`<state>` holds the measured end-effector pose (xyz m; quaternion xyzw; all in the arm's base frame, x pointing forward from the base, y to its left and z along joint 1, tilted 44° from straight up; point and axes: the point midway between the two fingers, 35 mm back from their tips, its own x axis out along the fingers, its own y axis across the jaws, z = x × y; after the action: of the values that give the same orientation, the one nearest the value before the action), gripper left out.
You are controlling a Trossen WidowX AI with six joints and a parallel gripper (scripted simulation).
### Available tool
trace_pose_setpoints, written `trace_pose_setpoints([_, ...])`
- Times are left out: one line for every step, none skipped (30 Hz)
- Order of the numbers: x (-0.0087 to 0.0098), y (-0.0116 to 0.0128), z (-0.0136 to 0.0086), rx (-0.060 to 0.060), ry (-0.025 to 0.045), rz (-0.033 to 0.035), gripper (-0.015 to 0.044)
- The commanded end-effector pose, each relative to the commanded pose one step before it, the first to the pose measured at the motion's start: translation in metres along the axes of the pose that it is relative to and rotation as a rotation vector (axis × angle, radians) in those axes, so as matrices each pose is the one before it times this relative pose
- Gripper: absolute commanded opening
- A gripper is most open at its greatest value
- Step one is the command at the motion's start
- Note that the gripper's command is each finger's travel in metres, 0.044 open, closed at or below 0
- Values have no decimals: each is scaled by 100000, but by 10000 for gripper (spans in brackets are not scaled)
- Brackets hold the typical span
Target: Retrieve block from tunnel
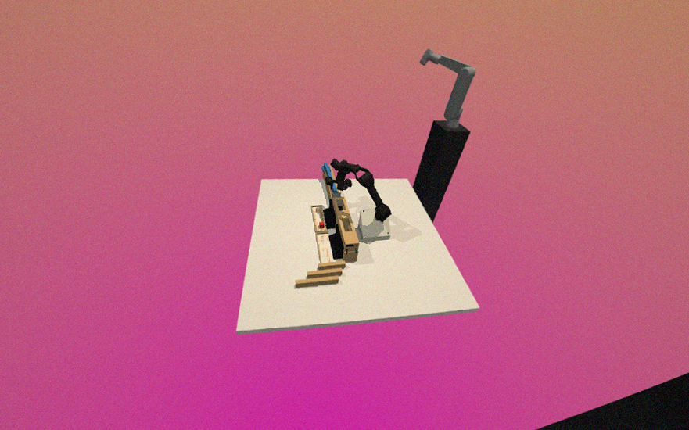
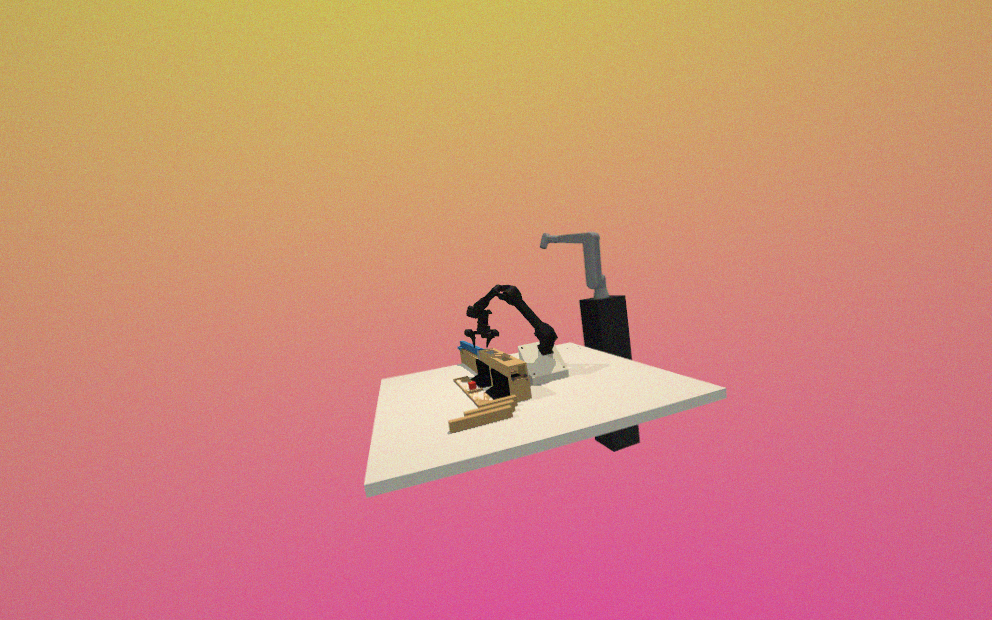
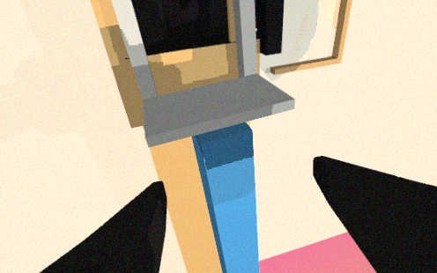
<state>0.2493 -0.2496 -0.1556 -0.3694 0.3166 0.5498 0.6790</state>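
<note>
Hovering at twelve o'clock, black gripper [image 1: 338,185] [image 2: 481,345] [image 3: 240,177] stood spread; small red cube [image 1: 322,224] [image 2: 471,385] lay outside brown wooden tunnel [image 1: 350,237] [image 2: 512,360] [image 3: 207,74], nine o'clock (top view); lifting remained.

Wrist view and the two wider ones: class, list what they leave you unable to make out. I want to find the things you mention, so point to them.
- Wrist: the blue handle's [image 1: 328,171] [image 2: 469,347] [image 3: 233,211] far end, cut off by the bottom edge.
- Wrist: the fingers' [image 3: 366,198] rear parts, cut off by the frame.
- Top: the tray's [image 1: 326,263] markings, too small.
</note>
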Motion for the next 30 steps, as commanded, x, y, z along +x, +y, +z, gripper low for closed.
trace_pose_setpoints([-10, -2, -2, -27, -50, 53, 256])
trace_pose_setpoints([0, 0, 0, 0, 0, 0, 230])
trace_pose_setpoints([0, 0, 0, 0, 0, 0, 204])
trace_pose_setpoints([0, 0, 0, 0, 0, 0, 177])
trace_pose_setpoints([0, 0, 0, 0, 0, 0, 151])
trace_pose_setpoints([0, 0, 0, 0, 0, 0, 125])
trace_pose_setpoints([0, 0, 0, 0, 0, 0, 99])
trace_pose_setpoints([0, 0, 0, 0, 0, 0, 72])
trace_pose_setpoints([0, 0, 0, 0, 0, 0, 46])
trace_pose_setpoints([0, 0, 0, 0, 0, 0, 20])
trace_pose_setpoints([0, 0, 0, 0, 0, 0, 0])
trace_pose_setpoints([0, 0, 0, 0, 0, 0, 0])
trace_pose_setpoints([0, 0, 0, 0, 0, 0, 0])
trace_pose_setpoints([0, 0, 0, 0, 0, 0, 0])
trace_pose_setpoints([0, 0, 0, 0, 0, 0, 0])
trace_pose_setpoints([0, 0, 0, 0, 0, 0, 0])
trace_pose_setpoints([0, 0, 0, 0, 0, 0, 0])
trace_pose_setpoints([0, 0, 0, 0, 0, 0, 0])
trace_pose_setpoints([0, 0, 0, 0, 0, 0, 0])
trace_pose_setpoints([34, 2, -39, 1, 0, -1, 0])
trace_pose_setpoints([65, 3, -74, 1, 0, -1, 0])
trace_pose_setpoints([97, 5, -109, 2, 0, -2, 0])
trace_pose_setpoints([-186, -39, 146, 2, 158, -105, 26])
trace_pose_setpoints([0, 0, 0, 0, 0, 0, 52])
trace_pose_setpoints([0, 0, 0, 0, 0, 0, 79])
trace_pose_setpoints([0, 0, 0, 0, 0, 0, 105])
trace_pose_setpoints([0, 0, 0, 0, 0, 0, 131])
trace_pose_setpoints([0, 0, 0, 0, 0, 0, 157])
trace_pose_setpoints([-66, -15, -19, 4, -5, 4, 184])
trace_pose_setpoints([-134, -31, -37, 9, -10, 8, 210])
